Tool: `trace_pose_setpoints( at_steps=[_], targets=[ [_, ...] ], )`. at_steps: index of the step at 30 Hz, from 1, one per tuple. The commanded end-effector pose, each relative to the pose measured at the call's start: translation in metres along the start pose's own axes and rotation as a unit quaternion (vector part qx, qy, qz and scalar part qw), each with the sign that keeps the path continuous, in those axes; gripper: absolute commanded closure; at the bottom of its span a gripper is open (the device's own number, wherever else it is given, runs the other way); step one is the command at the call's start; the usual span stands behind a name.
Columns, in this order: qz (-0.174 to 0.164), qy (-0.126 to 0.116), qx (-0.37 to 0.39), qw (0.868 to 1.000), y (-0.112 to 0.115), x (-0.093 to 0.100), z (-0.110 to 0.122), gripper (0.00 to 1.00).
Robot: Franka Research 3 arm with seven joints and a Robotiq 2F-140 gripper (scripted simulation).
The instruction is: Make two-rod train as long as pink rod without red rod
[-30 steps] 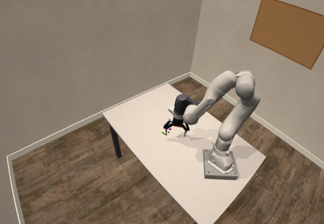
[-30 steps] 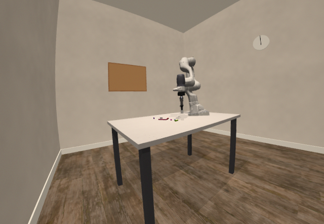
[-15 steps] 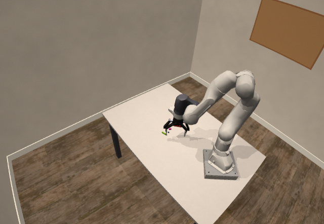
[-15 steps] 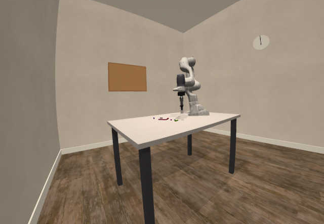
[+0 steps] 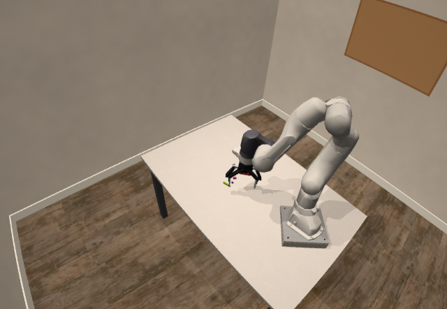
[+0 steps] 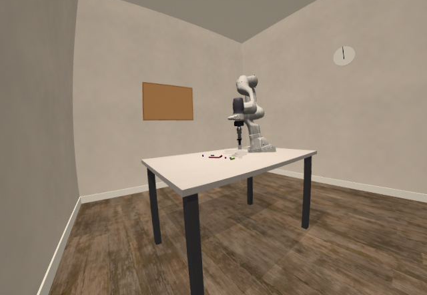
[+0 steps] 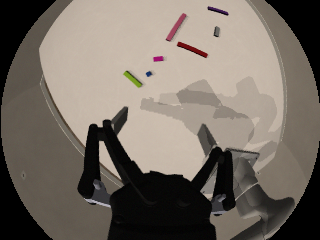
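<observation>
- The tool (image 5: pixel 242 184) (image 6: pixel 239 147) (image 7: pixel 164 121) is spread wide above the worktop (image 5: pixel 202 154) (image 6: pixel 193 173) (image 7: pixel 90 45), nothing between its fingers.
- In the wrist view, the pink rod (image 6: pixel 214 157) (image 7: pixel 176 27) lies at the far middle, slanting, its near end close to the left end of the red rod (image 5: pixel 245 173) (image 6: pixel 221 155) (image 7: pixel 192 50); a narrow strip separates them.
- The grey rod (image 6: pixel 212 155) (image 7: pixel 217 31) lies far right, apart from both, with room on every side.
- The purple rod (image 6: pixel 202 155) (image 7: pixel 218 10) is farthest, beyond the grey one; of the rods, it is closest to the worktop's right edge, with a margin left.
- The magenta rod (image 5: pixel 235 177) (image 6: pixel 225 157) (image 7: pixel 158 59) lies left of the red rod.
- The blue rod (image 5: pixel 232 182) (image 7: pixel 149 74) sits between the magenta rod and the lime rod (image 5: pixel 226 183) (image 6: pixel 232 158) (image 7: pixel 133 79), nearer the lime.
- A broad stretch separates the lime rod from the left edge.
- Purple and grey are well apart, not end to end.
- The base plate (image 5: pixel 285 242) (image 7: pixel 255 154) is near right, well away from the rods.
</observation>
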State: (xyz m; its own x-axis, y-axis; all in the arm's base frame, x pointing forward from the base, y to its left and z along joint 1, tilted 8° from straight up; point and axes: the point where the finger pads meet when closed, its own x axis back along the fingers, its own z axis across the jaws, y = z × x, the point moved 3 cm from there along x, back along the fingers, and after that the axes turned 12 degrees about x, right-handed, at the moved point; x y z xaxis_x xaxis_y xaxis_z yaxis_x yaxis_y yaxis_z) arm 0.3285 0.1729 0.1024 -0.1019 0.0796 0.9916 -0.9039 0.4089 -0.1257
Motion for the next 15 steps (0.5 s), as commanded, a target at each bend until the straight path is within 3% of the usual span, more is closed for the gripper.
trace_pose_setpoints(
  at_steps=[1,15],
  targets=[
    [0.001,-0.001,-0.004,1.000,-0.0003,0.0002,0.0004,0.00],
    [0.001,-0.001,0.019,1.000,-0.0085,0.0004,0.0051,0.00]
  ],
)
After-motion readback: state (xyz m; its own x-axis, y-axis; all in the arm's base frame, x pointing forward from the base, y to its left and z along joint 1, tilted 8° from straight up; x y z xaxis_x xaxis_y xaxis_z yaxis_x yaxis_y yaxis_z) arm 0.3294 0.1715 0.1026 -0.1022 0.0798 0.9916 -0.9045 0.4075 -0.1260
